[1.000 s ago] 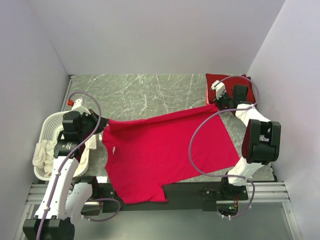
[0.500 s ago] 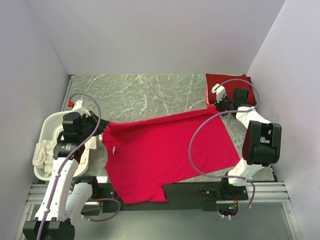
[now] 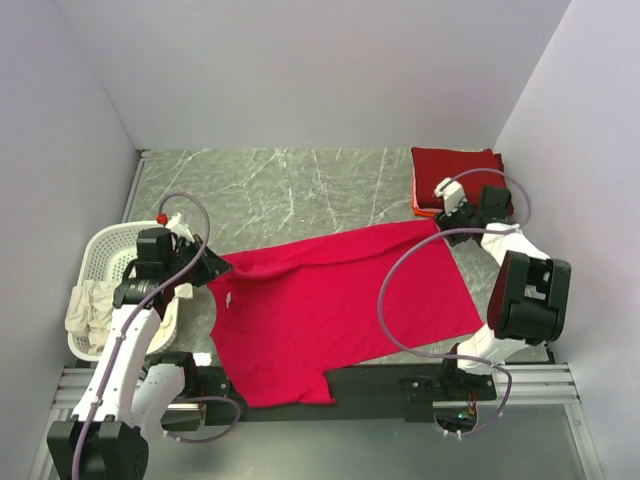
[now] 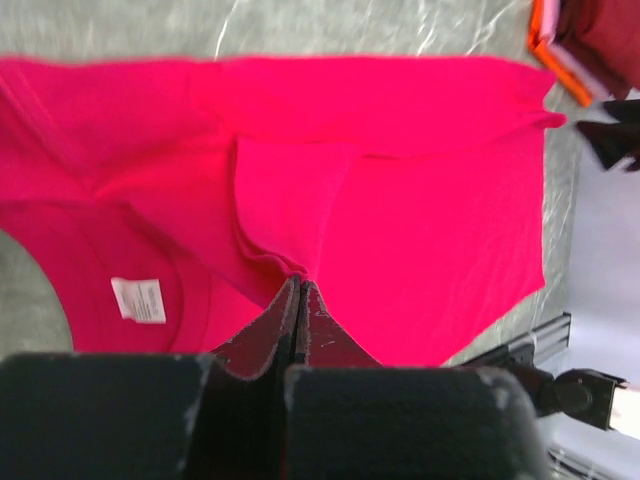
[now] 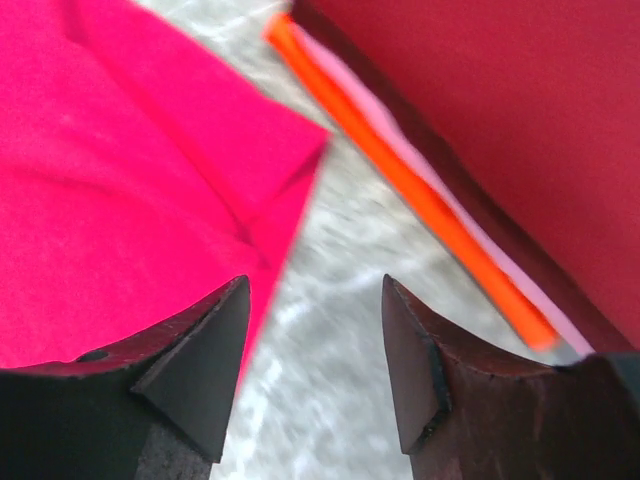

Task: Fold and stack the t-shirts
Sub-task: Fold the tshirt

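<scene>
The right end effector has just opened, releasing the upper-right corner of the crimson t-shirt. The left end effector is clamped on its shoulder. Spreading looks nearly done.

Right jaws now off crimson t-shirt.

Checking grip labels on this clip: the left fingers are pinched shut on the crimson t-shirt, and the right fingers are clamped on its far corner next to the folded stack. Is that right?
No: the right wrist view shows the right fingers open, the corner of the crimson t-shirt lying beside them, ungripped, next to the folded stack. The left fingers are pinched shut on it.
</scene>
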### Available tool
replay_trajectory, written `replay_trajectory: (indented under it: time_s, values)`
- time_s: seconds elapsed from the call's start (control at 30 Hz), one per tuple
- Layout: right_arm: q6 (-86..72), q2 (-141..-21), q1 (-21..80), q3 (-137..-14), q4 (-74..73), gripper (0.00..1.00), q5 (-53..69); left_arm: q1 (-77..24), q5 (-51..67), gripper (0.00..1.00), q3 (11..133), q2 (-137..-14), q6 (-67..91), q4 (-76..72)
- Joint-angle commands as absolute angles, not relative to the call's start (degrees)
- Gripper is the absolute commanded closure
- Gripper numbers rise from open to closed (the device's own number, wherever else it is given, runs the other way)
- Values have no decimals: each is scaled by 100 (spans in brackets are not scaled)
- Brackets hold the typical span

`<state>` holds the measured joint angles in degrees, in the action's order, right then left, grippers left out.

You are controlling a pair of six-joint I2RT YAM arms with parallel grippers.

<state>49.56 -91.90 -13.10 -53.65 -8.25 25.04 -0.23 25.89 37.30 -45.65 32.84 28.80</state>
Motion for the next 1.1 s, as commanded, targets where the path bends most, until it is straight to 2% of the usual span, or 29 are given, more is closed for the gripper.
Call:
replay_trajectory:
  time_s: [0.0,0.23,0.33,0.43,0.47,0.57,0.7,0.77,0.83,0.87,1.07]
  values:
    - [4826,-8378,-1590,-5423,-949,37,2837,-18,2865,99,3771,-4649,3278,3094]
    - [4632,-7840,-1600,-5168,-1335,36,3454,-18,3032,99,3806,-5018,3217,3427]
    - [4623,-7796,-1600,-5168,-1494,36,3630,-18,3444,99,3771,-5106,3050,3586]
    - [4623,-7743,-1600,-5177,-1643,36,3779,-18,3910,94,3657,-5246,2822,3752]
    - [4623,-7708,-1591,-5177,-1687,36,3823,-18,3981,90,3595,-5299,2743,3796]
    - [4579,-7629,-1538,-5212,-1810,36,3902,-192,4061,54,3629,-5449,2654,3946]
    - [4605,-7419,-1328,-5247,-2003,36,3981,-308,3701,46,4208,-5257,2426,4245]
    - [4701,-7304,-1187,-5247,-2144,31,4060,-308,3175,39,4657,-5229,2399,4079]
    - [4720,-7234,-864,-5177,-2197,25,4087,-325,2936,37,4868,-5552,2321,3825]
    - [4746,-7164,-731,-5142,-2189,18,4104,-343,2857,39,5069,-5790,2207,3693]
    - [4710,-7022,-211,-5255,-2635,14,4622,-931,2471,52,5861,-8092,1741,3657]
